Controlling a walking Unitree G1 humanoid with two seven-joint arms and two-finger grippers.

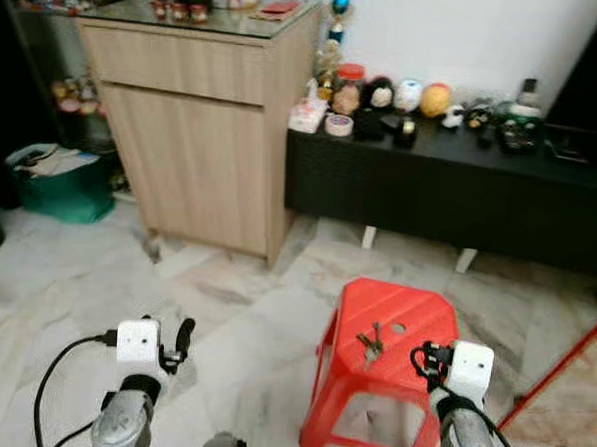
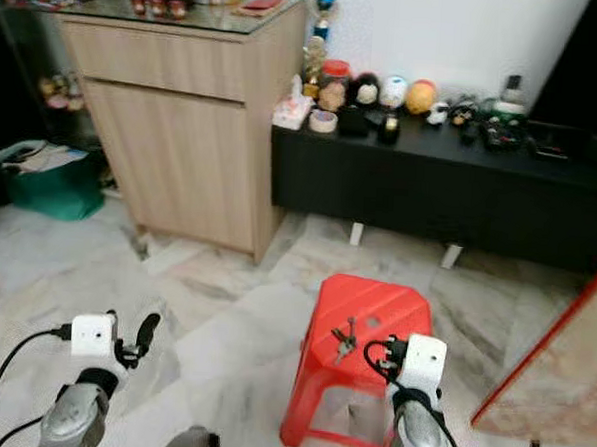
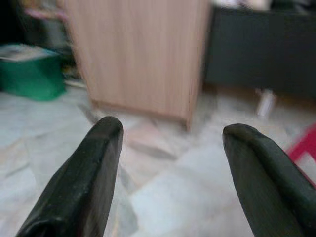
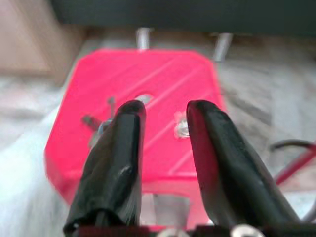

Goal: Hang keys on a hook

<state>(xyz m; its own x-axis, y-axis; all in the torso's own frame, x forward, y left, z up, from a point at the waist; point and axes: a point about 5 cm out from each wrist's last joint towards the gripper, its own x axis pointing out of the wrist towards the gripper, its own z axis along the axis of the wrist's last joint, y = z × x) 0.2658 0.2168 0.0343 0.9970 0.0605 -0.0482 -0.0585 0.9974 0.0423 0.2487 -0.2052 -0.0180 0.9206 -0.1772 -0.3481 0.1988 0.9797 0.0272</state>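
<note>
Keys (image 1: 372, 341) flat on red stool (image 1: 414, 315). Lower right gripper (image 4: 165, 111), narrowly parted and empty, over them; pinch the ring.

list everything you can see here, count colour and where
keys: one bunch, dark metal, on the stool top
stool: one, red plastic, on the marble floor before the right arm
cabinet: one, light wood, left of the bench
bench: one, black, low, along the wall, small toys on top
bag: one, green, floor left of the cabinet
left gripper: fingers open, over bare floor
right gripper: fingers apart, above the stool
</note>
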